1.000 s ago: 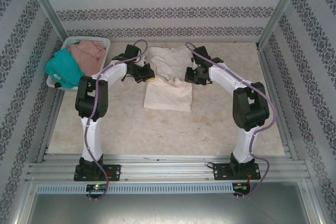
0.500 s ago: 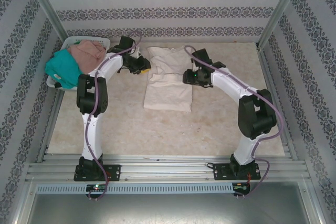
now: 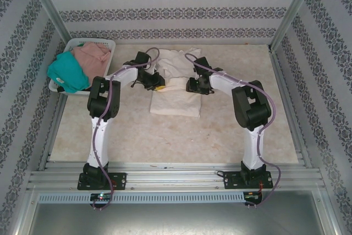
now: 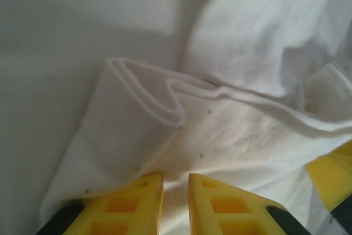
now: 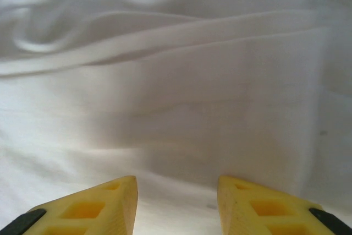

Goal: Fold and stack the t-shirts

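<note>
The cream t-shirt lies partly folded mid-table, its upper half rumpled toward the back. My left gripper rests at the shirt's left edge. In the left wrist view, the left gripper has its yellow fingers only narrowly apart, pressed on a layered fold of the cream t-shirt, with cloth lying in the gap. My right gripper sits on the shirt's right side. The right wrist view shows this gripper standing open over the cream t-shirt, nothing pinched. The teal t-shirt and the pink t-shirt lie in the basket.
The white lattice basket stands at the back left corner. Bare tabletop stretches in front of the shirt and to its right. Metal frame posts and patterned walls close in the sides and back.
The left gripper came back from the rear left onto the shirt's left edge. The right gripper slid left onto the shirt. Both grippers have opened compared with a second ago.
</note>
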{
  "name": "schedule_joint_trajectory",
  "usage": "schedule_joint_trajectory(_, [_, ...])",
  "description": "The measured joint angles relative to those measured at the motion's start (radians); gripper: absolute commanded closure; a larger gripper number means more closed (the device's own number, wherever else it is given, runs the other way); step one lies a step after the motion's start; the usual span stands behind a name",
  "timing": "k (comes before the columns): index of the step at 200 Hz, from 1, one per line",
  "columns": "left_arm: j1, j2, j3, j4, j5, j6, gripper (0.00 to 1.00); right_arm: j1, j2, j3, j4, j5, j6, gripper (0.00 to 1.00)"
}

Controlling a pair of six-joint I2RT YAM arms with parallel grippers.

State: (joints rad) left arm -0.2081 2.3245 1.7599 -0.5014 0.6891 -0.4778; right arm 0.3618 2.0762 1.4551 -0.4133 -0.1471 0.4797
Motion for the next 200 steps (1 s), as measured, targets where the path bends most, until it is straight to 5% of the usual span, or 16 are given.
schedule_joint_trajectory(67, [0.033,-0.126,-0.175,0.061,-0.093,-0.009,0.8,-0.016,-0.137,-0.126,0.026,-0.01,-0.008,0.55])
schedule_joint_trajectory(145, [0.012,-0.45,-0.543,0.132,-0.156,-0.032,0.59,0.212,-0.285,-0.338,0.082,0.044,0.059,0.52])
schedule_joint_trajectory(200, [0.005,-0.451,-0.69,0.262,-0.13,-0.05,0.62,0.223,-0.308,-0.453,0.109,0.083,0.081,0.58])
